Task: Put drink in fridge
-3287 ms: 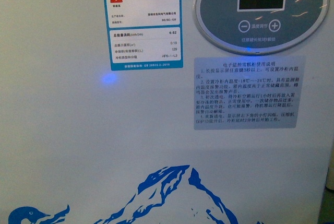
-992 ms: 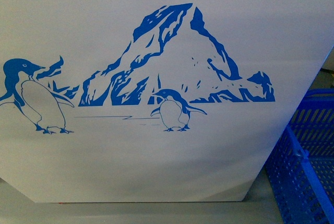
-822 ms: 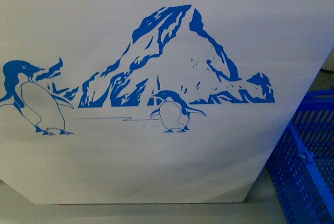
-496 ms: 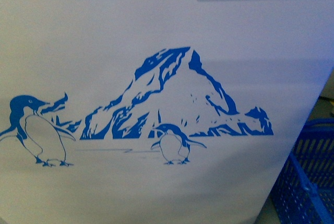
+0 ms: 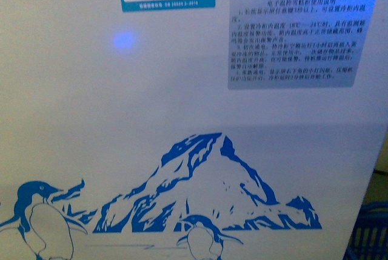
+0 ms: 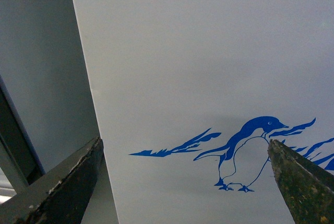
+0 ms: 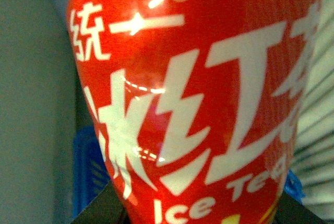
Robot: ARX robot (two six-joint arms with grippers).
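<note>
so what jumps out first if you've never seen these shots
The drink, its red label covered in big white writing, fills the right wrist view, held between the dark fingers of the right gripper. In the front view the fridge shows a white front with a blue iceberg-and-penguin picture low down. A glowing blue spot sits above it to the left.
</note>
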